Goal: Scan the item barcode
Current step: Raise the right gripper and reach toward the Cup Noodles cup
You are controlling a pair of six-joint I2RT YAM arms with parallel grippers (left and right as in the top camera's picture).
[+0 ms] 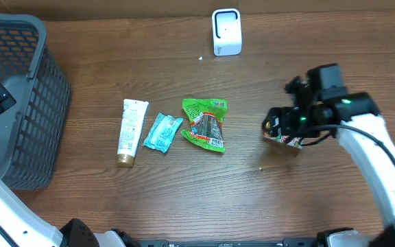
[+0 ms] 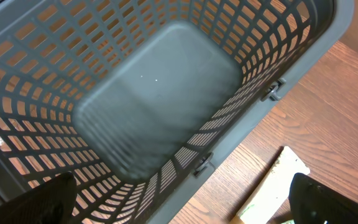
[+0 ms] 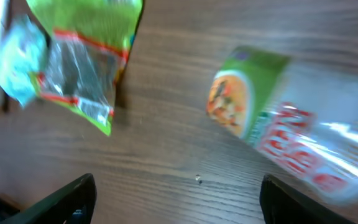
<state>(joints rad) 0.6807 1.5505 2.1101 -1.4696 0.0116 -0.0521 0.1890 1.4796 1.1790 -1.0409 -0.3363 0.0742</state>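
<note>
A pouch [image 3: 278, 118] with a green top, a food picture and red lettering lies flat on the wooden table, blurred in the right wrist view. My right gripper [image 3: 178, 186] hovers just in front of it, open, with only bare wood between its fingers. From overhead the gripper [image 1: 280, 127] covers most of the pouch [image 1: 286, 140]. The white barcode scanner [image 1: 226, 31] stands at the table's far edge. My left gripper [image 2: 179, 186] is open over the rim of the grey basket [image 2: 253, 106], holding nothing.
A white tube [image 1: 132, 130], a teal packet [image 1: 162, 132] and a green snack packet [image 1: 208, 123] lie in a row mid-table. The grey mesh basket [image 1: 19, 103] stands at the left edge. The tube's end [image 2: 272, 186] shows beside the basket.
</note>
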